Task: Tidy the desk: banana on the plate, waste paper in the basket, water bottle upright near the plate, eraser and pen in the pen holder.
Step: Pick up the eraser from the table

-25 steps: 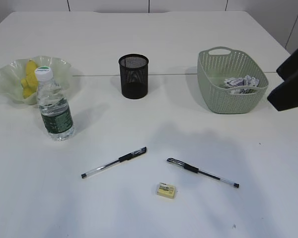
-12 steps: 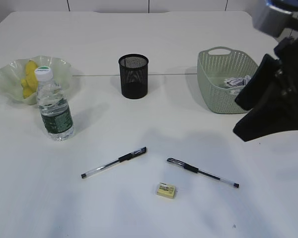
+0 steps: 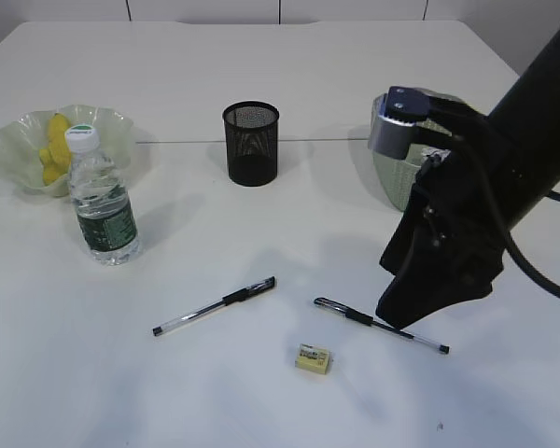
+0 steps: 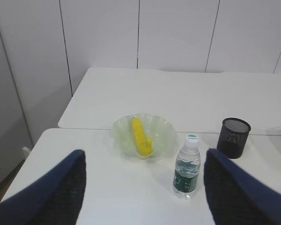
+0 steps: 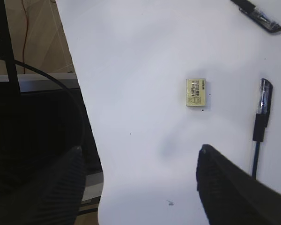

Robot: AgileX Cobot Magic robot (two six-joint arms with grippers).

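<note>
A yellow banana (image 3: 54, 147) lies in the pale green plate (image 3: 9, 154) at the far left. The water bottle (image 3: 101, 201) stands upright beside the plate. The black mesh pen holder (image 3: 251, 143) stands at the back middle. Two pens lie in front, one on the left (image 3: 215, 305) and one on the right (image 3: 383, 327), with the yellow eraser (image 3: 313, 358) between them. My right gripper (image 3: 401, 313) is open and empty, above the right pen. In the right wrist view it (image 5: 138, 183) hovers near the eraser (image 5: 196, 92). My left gripper (image 4: 143, 187) is open and empty. The waste paper is hidden.
The green basket (image 3: 389, 177) at the back right is mostly covered by my right arm. The table's front edge shows in the right wrist view (image 5: 84, 117), with floor and cables beyond it. The left wrist view shows the bottle (image 4: 186, 166) and the plate (image 4: 122, 136).
My right arm has swung in from the right edge, down and left, and now hangs over the right pen, covering the basket. Nothing on the table has moved.
</note>
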